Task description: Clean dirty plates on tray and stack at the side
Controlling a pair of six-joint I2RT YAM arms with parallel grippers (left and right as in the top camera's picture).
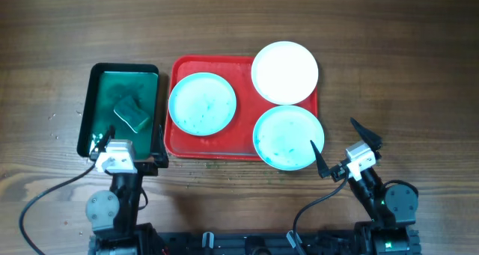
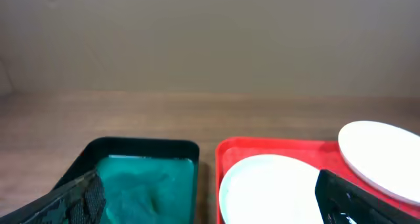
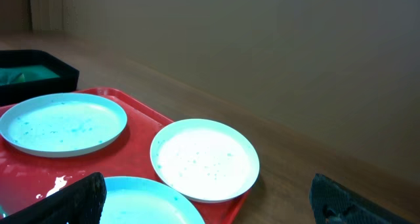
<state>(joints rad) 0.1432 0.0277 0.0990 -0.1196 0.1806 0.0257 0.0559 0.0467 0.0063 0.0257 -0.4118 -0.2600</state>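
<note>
Bench (image 1: 224, 23): dark wood grain. Directly on it: red tray (image 1: 245, 139); black-rimmed green tray (image 1: 112, 87) just beside its left edge; green specks (image 1: 217, 162) along its near edge.

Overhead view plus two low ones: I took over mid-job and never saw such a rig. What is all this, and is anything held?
Two robot arms sit at the near edge of the table, each with a two-finger gripper. The overhead view looks down; the other two come from wrist cameras, so the dark corner shapes are each arm's own fingers. On the table lies a red tray with three plates: a teal-filmed left plate, a teal-filmed near plate and a whiter far plate with faint specks. Left of it, a black-rimmed green tray holds a sponge. The left gripper and right gripper are open and empty.
</note>
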